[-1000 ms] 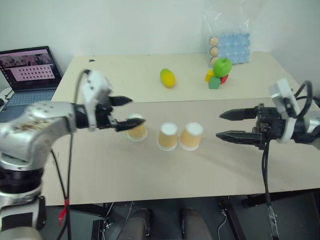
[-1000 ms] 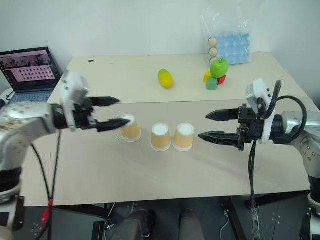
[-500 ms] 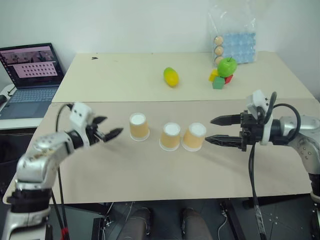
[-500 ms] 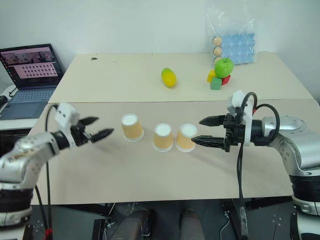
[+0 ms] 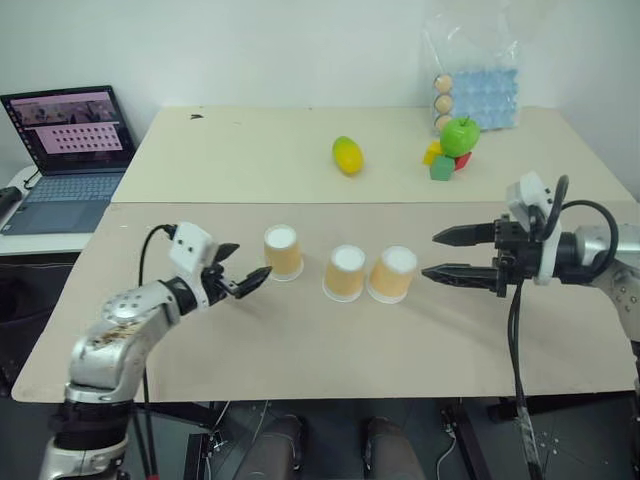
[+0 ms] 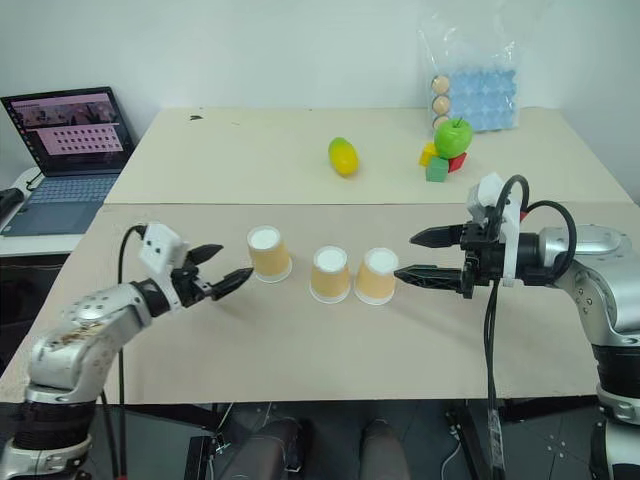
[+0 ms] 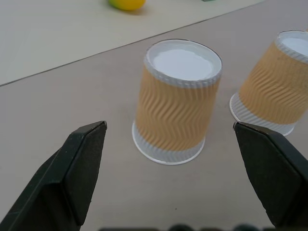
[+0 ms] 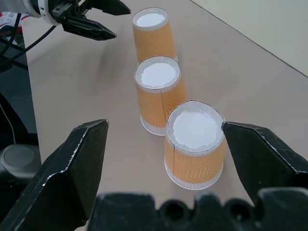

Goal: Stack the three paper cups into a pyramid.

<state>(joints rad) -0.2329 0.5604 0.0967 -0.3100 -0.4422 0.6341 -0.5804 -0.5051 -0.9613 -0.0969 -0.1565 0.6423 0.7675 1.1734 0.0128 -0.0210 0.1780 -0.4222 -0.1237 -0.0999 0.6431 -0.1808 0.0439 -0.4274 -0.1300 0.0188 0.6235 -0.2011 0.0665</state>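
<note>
Three tan paper cups stand upside down in a row on the table: the left cup (image 5: pixel 283 252), the middle cup (image 5: pixel 345 273) and the right cup (image 5: pixel 392 274). The middle and right cups stand close together. No pyramid is formed. My left gripper (image 5: pixel 253 260) is open, low over the table, just left of the left cup (image 7: pixel 177 101), which sits ahead between its fingers (image 7: pixel 82 163). My right gripper (image 5: pixel 430 254) is open and level, just right of the right cup (image 8: pixel 195 144), holding nothing.
At the table's back lie a yellow-green fruit (image 5: pixel 347 155), a green apple (image 5: pixel 459 133) on coloured blocks, and a bag with an egg tray (image 5: pixel 480 85). A laptop (image 5: pixel 68 140) sits off the table's left side.
My left gripper has come down from beside the left cup's top to just above the table, still open, left of that cup. The right gripper has stayed put. The cups have not moved.
</note>
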